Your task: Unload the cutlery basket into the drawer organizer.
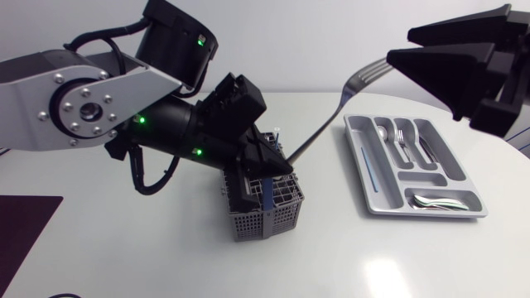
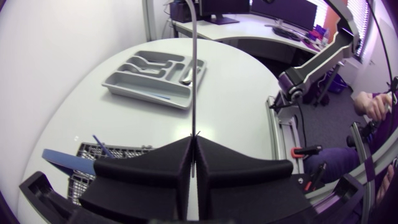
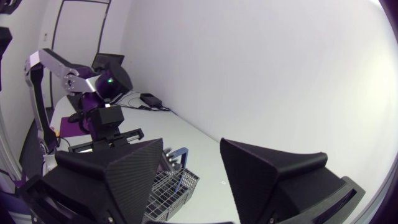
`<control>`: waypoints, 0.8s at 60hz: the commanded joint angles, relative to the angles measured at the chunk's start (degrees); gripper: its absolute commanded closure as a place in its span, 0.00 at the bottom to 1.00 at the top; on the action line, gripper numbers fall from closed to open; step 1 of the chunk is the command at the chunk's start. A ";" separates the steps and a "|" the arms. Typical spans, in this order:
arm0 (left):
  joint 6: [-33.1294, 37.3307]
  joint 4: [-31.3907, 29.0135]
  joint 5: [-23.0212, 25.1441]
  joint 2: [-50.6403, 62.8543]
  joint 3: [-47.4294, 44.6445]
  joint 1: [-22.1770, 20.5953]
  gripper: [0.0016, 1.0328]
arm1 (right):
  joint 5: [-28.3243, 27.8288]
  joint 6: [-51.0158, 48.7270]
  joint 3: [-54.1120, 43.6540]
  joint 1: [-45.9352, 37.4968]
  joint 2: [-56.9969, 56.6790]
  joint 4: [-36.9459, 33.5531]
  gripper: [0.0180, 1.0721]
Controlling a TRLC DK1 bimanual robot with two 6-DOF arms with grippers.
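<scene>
A silver fork (image 1: 339, 108) slants up from the cutlery basket (image 1: 265, 211) toward the upper right. My left gripper (image 1: 281, 161) is shut on its handle end, just above the basket. In the left wrist view the fork's shaft (image 2: 194, 74) rises straight out from between the closed fingers of that gripper (image 2: 194, 140). My right gripper (image 1: 402, 45) hangs open beside the fork's tines, and the right wrist view shows nothing between the fingers of that gripper (image 3: 193, 162). The grey drawer organizer (image 1: 358, 157) lies to the right and holds several pieces of cutlery.
A blue-handled utensil (image 1: 269, 190) stands in the mesh basket (image 2: 106, 151). The organizer (image 2: 140, 87) lies ahead of the left gripper. From the right wrist view the basket (image 3: 168, 193) and my left arm (image 3: 93, 87) are below and ahead. A dark mat (image 1: 25, 223) lies at the table's left edge.
</scene>
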 commanded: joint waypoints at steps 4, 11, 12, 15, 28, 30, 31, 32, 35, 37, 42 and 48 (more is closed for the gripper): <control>-6.34 6.83 -6.08 -2.09 -0.92 -1.24 0.97 | 1.64 8.15 -2.07 -2.01 -0.21 2.13 0.20; -9.24 12.98 -12.41 -2.09 -2.23 -3.26 0.97 | 3.66 12.19 -2.69 -2.10 1.10 3.44 0.20; -9.68 13.95 -13.11 -2.00 -2.32 -3.43 0.97 | 3.83 12.90 -2.69 -2.10 1.46 3.62 0.20; -10.65 15.44 -14.43 -1.48 -2.32 -3.61 0.97 | 4.19 15.80 -2.60 -1.93 3.13 4.59 0.21; -13.11 19.22 -21.02 0.46 -2.06 -4.40 0.97 | 6.91 22.56 0.04 0.80 9.81 6.61 0.26; -13.72 19.48 -21.72 0.81 -1.97 -4.14 0.97 | 7.09 23.27 0.39 1.33 10.68 7.05 0.26; -13.81 19.92 -21.90 1.16 -1.88 -4.05 0.97 | 7.17 23.79 0.57 1.77 11.30 7.40 0.26; -13.81 19.92 -21.99 1.16 -1.88 -4.05 0.97 | 7.26 23.97 0.65 1.94 11.48 7.49 0.26; -13.81 20.10 -22.16 1.60 -1.80 -3.96 0.97 | 8.67 24.85 1.27 3.52 12.88 8.10 0.26; -13.99 20.54 -22.78 1.86 -1.71 -3.78 0.97 | 9.20 25.38 1.62 4.31 13.41 8.63 0.26; -14.34 20.54 -23.30 2.74 -1.27 -3.70 0.97 | 10.25 26.96 2.50 5.98 14.73 9.16 0.26; -15.04 20.80 -23.92 3.62 -0.83 -3.43 0.97 | 11.92 27.22 3.38 8.36 16.05 9.60 0.27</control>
